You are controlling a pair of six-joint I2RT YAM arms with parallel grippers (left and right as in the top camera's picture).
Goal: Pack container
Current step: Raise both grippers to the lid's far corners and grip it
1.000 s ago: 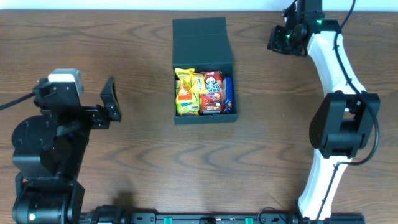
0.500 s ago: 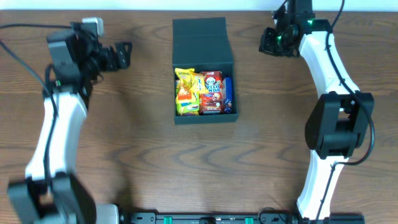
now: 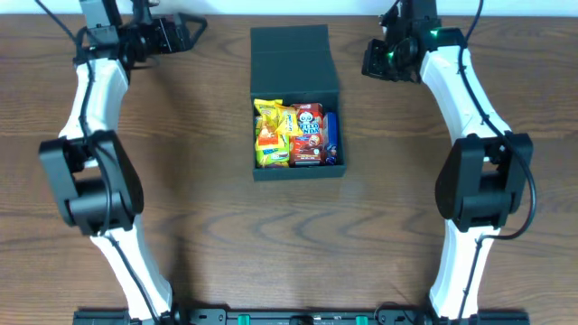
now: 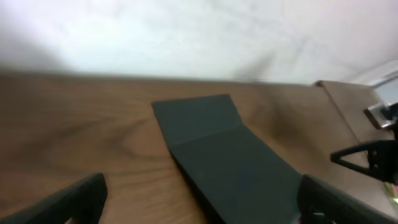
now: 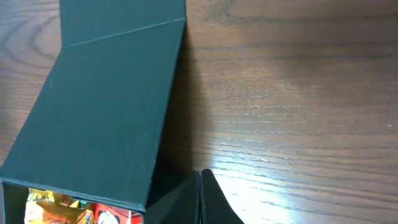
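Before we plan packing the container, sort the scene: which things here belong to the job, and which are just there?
Job: black container, lid open; yellow snack packet, red Hello Panda box and blue packet inside it.
Not the job: wooden table; black rail at its near edge.

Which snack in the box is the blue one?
The narrow packet against the right wall of the box, beside the red packet. The yellow packet lies at the left.
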